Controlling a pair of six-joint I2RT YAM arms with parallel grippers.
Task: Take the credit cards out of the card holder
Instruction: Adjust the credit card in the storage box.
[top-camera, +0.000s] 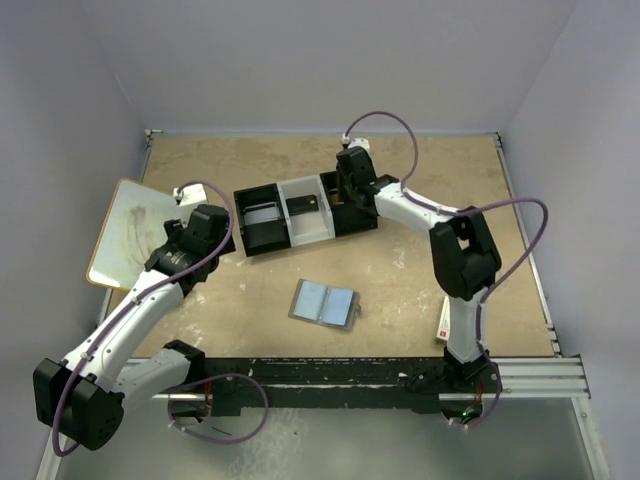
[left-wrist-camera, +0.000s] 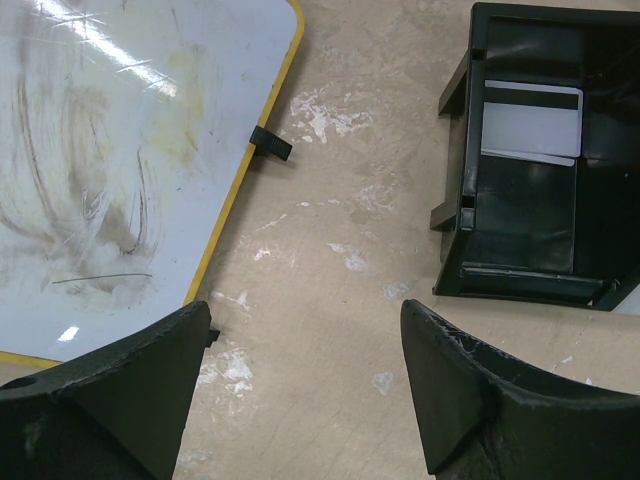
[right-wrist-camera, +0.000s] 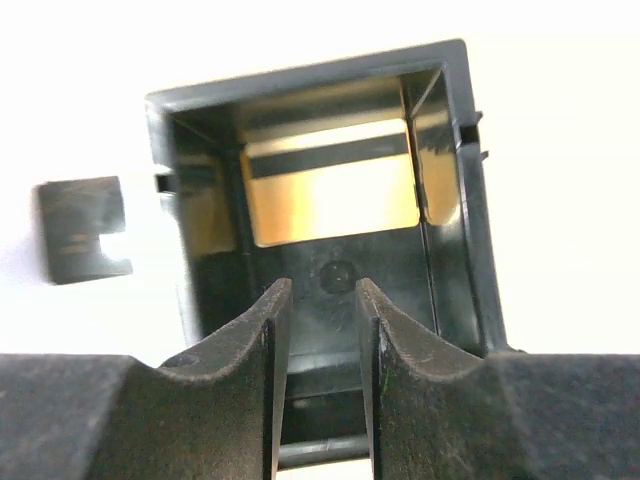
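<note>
The right gripper (right-wrist-camera: 322, 290), black fingers slightly apart, hangs over a glossy black tray (right-wrist-camera: 455, 150) compartment holding a gold card (right-wrist-camera: 330, 195); the left gripper (left-wrist-camera: 305, 310) gapes wide above scuffed table (left-wrist-camera: 330, 250). The card holder (top-camera: 323, 303) lies open mid-table, blue-grey panels up, long axis left-right.

- card holder (top-camera: 323, 303): is showing pale blue-grey inner panels, grey edging
- tray (top-camera: 312, 230): is showing black ends, white middle
- board (left-wrist-camera: 100, 150): is showing smudged white, yellow rim
- table (top-camera: 420, 290): is showing tan, white-flecked
</note>
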